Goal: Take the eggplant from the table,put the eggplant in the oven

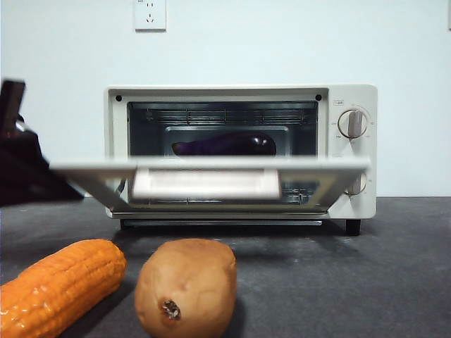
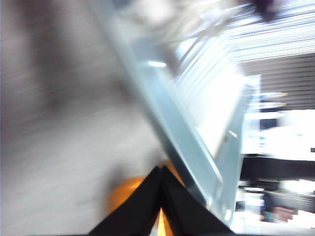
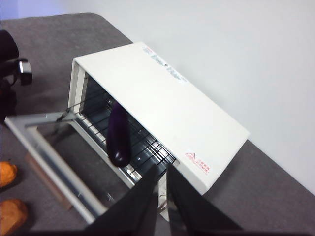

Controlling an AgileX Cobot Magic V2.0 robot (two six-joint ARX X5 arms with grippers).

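The eggplant [image 1: 225,145] lies lengthwise on the wire rack inside the cream-white oven [image 1: 350,95]; in the right wrist view the eggplant [image 3: 119,135] sits near the front of the rack. The oven door [image 1: 211,166] hangs partly open, tilted up. My left gripper [image 2: 160,170] is shut and empty, close beside the door's glass edge; in the front view it is the dark mass [image 1: 25,169] at the door's left end. My right gripper [image 3: 161,169] hovers high above the oven's right front corner, jaws shut, holding nothing.
An orange corn cob [image 1: 56,285] and a brown potato [image 1: 187,287] lie on the dark grey table [image 1: 366,282] in front of the oven. A white wall with a socket [image 1: 149,14] stands behind.
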